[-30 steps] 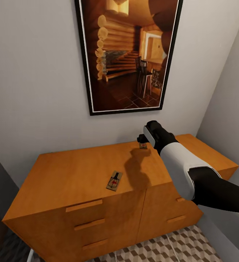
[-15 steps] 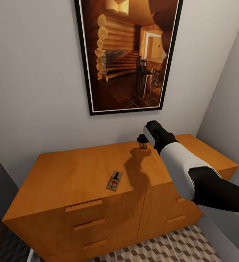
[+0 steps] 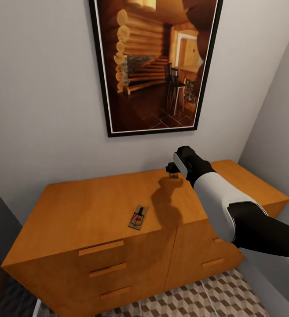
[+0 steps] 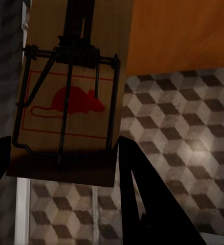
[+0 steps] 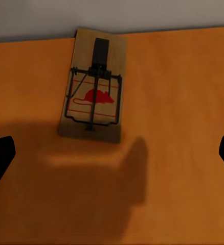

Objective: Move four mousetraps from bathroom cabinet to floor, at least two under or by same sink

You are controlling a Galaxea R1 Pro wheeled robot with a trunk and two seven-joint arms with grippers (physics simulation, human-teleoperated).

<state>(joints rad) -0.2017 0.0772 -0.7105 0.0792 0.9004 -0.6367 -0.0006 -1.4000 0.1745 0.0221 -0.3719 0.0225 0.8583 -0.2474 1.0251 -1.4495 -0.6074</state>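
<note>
**Above the cabinet's back edge, the right pincer hangs open**

The right arm reaches forward over the cabinet [image 3: 96, 207], its right pincer [image 3: 173, 169] spread wide above a mousetrap [image 5: 94, 87] lying flat by the wall. A second mousetrap [image 3: 138, 217] lies near the top's front edge. The left pincer [image 4: 61, 158] grips a third mousetrap [image 4: 71, 97] over the cube-patterned bathroom floor [image 4: 178, 132]. A framed picture [image 3: 155, 66] hangs on the grey wall.
</note>
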